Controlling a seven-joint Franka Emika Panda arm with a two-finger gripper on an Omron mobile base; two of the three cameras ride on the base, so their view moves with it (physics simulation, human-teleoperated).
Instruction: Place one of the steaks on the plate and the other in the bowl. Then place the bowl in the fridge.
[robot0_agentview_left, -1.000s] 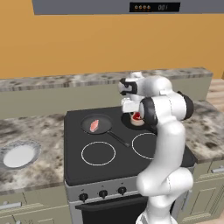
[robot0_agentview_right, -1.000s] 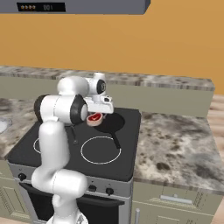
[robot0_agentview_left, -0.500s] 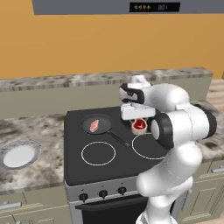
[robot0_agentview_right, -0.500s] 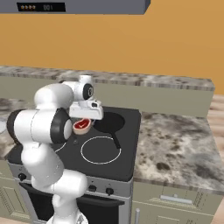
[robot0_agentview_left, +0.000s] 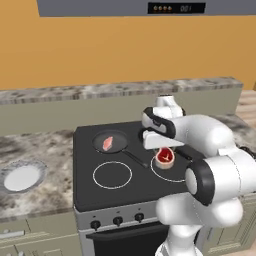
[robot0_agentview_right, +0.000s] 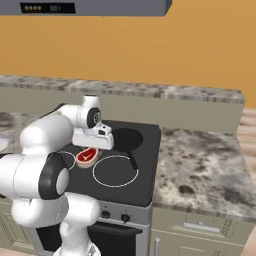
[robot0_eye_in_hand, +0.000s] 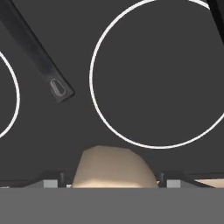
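A round, deep red steak (robot0_agentview_left: 164, 157) with a white mark and a tan edge is held in the gripper (robot0_agentview_left: 163, 155) above the black stovetop (robot0_agentview_left: 100, 192), over the ring burner at its front right. In the right base view the same steak (robot0_agentview_right: 86, 157) hangs just below the white hand, near the front left ring of the stovetop (robot0_agentview_right: 145, 187), with the gripper (robot0_agentview_right: 89, 154) clamped about it. The jaws are set fairly wide, closed on the width of the meat. In the hand view the tan edge of the steak (robot0_eye_in_hand: 114, 168) is seen at the bottom, between the finger mounts, with a white burner ring (robot0_eye_in_hand: 157, 74) and a black pan handle (robot0_eye_in_hand: 39, 57) on the dark surface beneath.

The second steak (robot0_agentview_left: 108, 143), elongated and pale pink, is seen lying in a black frying pan (robot0_agentview_left: 101, 139) at the back left of the stovetop, its handle reaching toward the middle. A second frying pan (robot0_agentview_right: 127, 140) is seen in the right base view at the back right of the stovetop, its handle pointing toward the front edge.

The plate (robot0_agentview_left: 20, 177), grey-rimmed with a white centre, rests on the speckled stone counter (robot0_agentview_left: 40, 150) to the left of the stove, near the counter's left end and well apart from the held steak. A row of knobs (robot0_agentview_left: 117, 220) runs along the stove's front panel.
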